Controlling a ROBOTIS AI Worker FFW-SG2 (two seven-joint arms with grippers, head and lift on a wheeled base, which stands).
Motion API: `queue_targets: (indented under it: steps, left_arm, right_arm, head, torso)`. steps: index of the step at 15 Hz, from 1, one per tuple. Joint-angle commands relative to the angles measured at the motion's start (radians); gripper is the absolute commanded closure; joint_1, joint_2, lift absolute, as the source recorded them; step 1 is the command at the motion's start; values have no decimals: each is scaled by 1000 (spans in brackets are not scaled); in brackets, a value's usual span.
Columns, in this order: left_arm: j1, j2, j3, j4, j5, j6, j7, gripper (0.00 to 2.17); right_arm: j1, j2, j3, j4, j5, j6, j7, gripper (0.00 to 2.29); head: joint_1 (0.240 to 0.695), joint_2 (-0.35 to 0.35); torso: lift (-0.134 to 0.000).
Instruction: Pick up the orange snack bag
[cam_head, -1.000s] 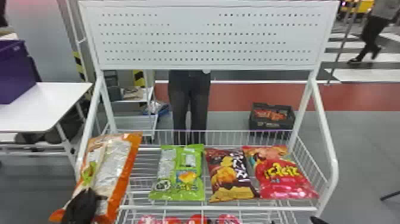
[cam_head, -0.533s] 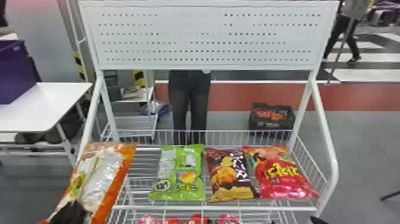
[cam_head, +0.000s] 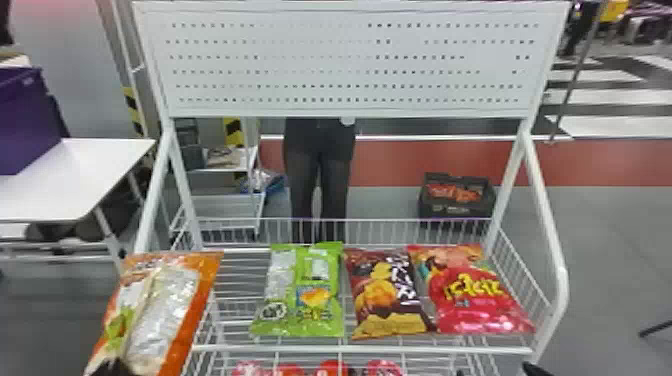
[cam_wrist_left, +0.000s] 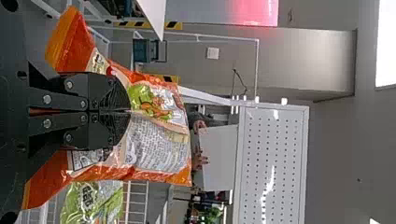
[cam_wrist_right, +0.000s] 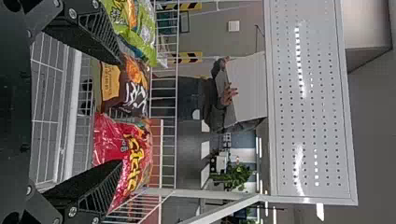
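At the head view's lower left, my left gripper (cam_head: 112, 368) holds the orange snack bag (cam_head: 165, 310), which stands up off the shelf's left front corner. In the left wrist view, the fingers of the left gripper (cam_wrist_left: 130, 111) are pressed together on the middle of the orange bag (cam_wrist_left: 159, 147), creasing it. At the head view's bottom right edge, a dark tip of my right gripper (cam_head: 535, 369) shows. In the right wrist view, the right gripper (cam_wrist_right: 122, 112) has its fingers wide apart, in front of the shelf, with nothing gripped.
On the wire shelf (cam_head: 360, 348) lie a green bag (cam_head: 305, 295), a brown bag (cam_head: 385, 295) and a red bag (cam_head: 475, 295). Red packs (cam_head: 330, 369) sit on the tier below. A white table (cam_head: 75, 175) with a purple bin (cam_head: 30, 117) stands at left.
The left gripper has moved closer to me in the head view, and the orange bag with it, after the bag first shifted left. The shelf's bags have kept their places.
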Motion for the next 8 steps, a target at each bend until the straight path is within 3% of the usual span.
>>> queue_targets:
  steps: [1,8]
  left_arm:
    - [17,-2,0,4,-14,-11,2,1261]
    - [54,0,3,7,-39,-67,2,1261]
  right_arm:
    - [-2,0,0,4,-1,0,0,144]
    - [-2,0,3,4,1,0,0,144]
  head:
    - [499,0]
    - [499,0]
  torso:
    - [0]
    - [0]
